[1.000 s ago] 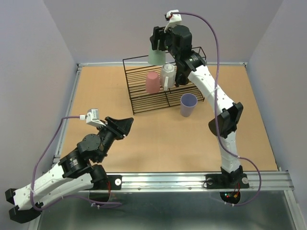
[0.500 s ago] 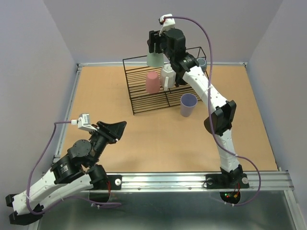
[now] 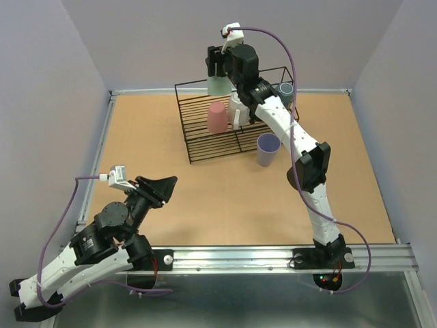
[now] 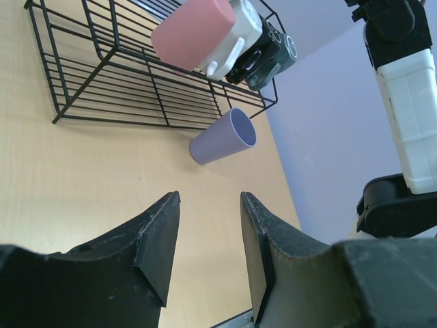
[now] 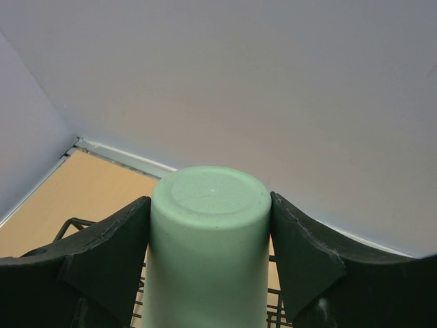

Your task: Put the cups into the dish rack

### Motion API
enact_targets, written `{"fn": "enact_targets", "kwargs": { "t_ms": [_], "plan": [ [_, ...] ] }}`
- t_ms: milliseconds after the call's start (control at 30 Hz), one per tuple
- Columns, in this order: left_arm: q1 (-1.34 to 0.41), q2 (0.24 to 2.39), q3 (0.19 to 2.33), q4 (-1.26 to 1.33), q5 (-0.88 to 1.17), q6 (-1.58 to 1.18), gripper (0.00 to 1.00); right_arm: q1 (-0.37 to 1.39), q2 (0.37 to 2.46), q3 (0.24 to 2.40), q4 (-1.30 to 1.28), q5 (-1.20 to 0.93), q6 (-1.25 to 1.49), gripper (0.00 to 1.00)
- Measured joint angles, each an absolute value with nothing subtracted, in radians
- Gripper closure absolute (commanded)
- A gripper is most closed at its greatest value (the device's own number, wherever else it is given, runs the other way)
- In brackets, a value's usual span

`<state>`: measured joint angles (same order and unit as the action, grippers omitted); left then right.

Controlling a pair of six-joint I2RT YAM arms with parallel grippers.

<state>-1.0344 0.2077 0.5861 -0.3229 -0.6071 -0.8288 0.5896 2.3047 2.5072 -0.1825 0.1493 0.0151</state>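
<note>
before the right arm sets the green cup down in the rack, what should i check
1. Grip: right gripper shut on green cup, cup inverted: ok.
2. Cup held over dish rack: ok.
3. Gap to pink cup and white mug below: cannot tell.
4. Other arm: left gripper open, away from rack: ok.
5. All cups loaded: not ok, lavender cup stands outside it.
</note>
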Motion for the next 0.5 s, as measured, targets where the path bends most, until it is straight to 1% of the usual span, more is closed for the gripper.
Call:
{"fn": "enact_targets", "kwargs": {
  "t_ms": [100,233,333,500],
  "plan": [
    [-1.034,0.194,0.583,-0.337,-0.609,-0.829,0.49,0.59,2.306,2.507,-0.18,0.149,0.015,0.79],
    [-1.034,0.174,0.583,-0.349,-0.614,-0.83,0.49,0.591,2.312,2.507,-0.17,0.149,0.015,0.69],
    [-1.034,0.164,0.583,-0.359,-0.617,-0.834,0.49,0.591,2.321,2.507,-0.157,0.149,0.016,0.66],
    [-1.034,0.148,0.583,-0.377,-0.624,-0.847,0.49,0.591,2.332,2.507,-0.14,0.157,0.023,0.65]
  ]
}}
